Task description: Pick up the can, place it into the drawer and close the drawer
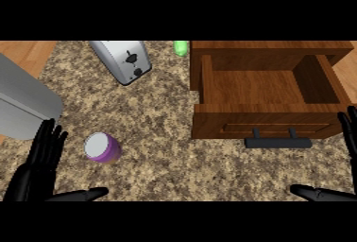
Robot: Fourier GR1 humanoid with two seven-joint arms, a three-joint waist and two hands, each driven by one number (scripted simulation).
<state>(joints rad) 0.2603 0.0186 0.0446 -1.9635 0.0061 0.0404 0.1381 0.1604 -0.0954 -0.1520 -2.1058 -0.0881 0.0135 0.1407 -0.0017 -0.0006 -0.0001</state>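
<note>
Can [102, 147] sits upright on the table [174, 160], just at two o'clock of the left robot hand [38, 163], whose fingers are straight and open, holding nothing. Right robot hand [327, 191], also open and empty, shows at the view's four o'clock edge. Drawer [268, 101] stands pulled open at one o'clock, black handle [277, 142] toward the robot. Approach from the can's side, curl fingers round its body, and lift it straight before crossing to the drawer.
</note>
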